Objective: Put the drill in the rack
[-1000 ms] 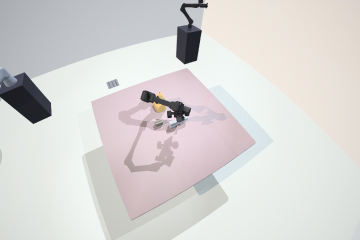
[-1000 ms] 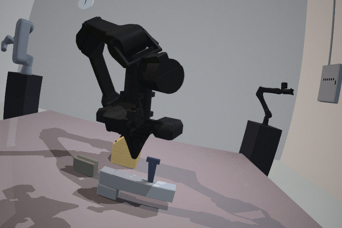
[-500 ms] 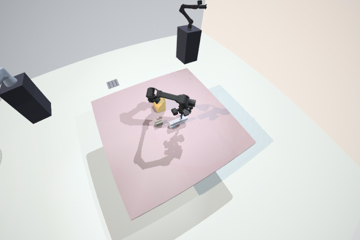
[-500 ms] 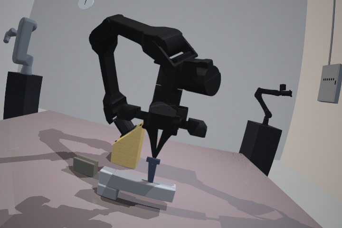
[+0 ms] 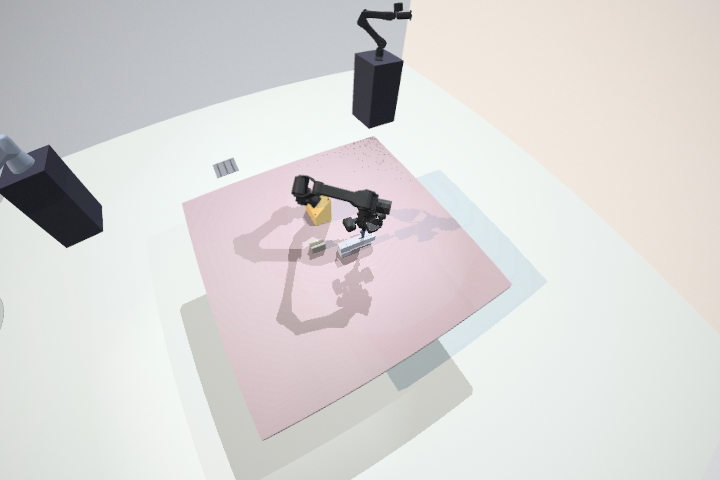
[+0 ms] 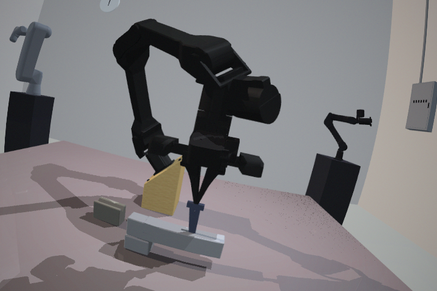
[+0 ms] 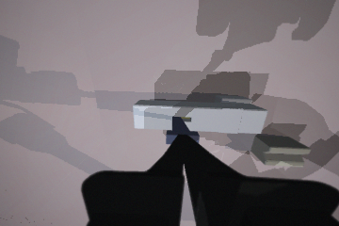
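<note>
The dark blue T-shaped key stands upright in a slot of the long pale block, its head well above the top. My gripper is shut and empty; its tips point down at the key's head, touching it or just above. The drill is not plainly seen; a small brass-coloured spot shows in the slot beside the key. The grooved grey-green rack lies apart, beyond the end of the pale block.
My arm stands on a yellow wedge-shaped base behind the pale block. A pink table top carries everything. Two other arms on dark pedestals stand away from the table.
</note>
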